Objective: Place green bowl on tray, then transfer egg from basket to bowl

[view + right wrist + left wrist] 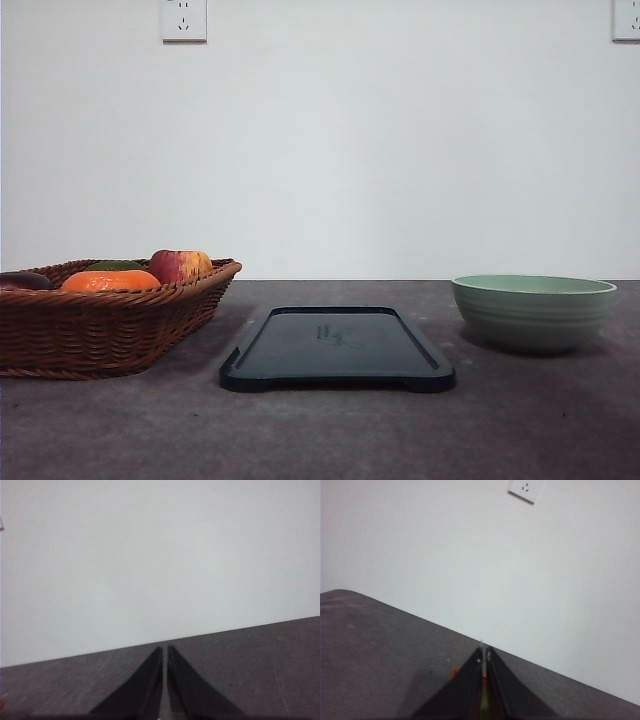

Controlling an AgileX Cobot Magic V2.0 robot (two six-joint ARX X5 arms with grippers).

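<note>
The green bowl stands upright on the table at the right, apart from the tray. The dark tray lies flat in the middle with nothing on it. At the left sits the wicker basket; the egg is hidden among its contents. My left gripper is shut with its black fingers pressed together, held over the dark table and facing the wall. My right gripper is likewise shut with nothing held, above bare table.
In the basket lie an orange fruit, a red-yellow apple, a green item and a dark one. A white wall with power sockets rises behind the table's far edge.
</note>
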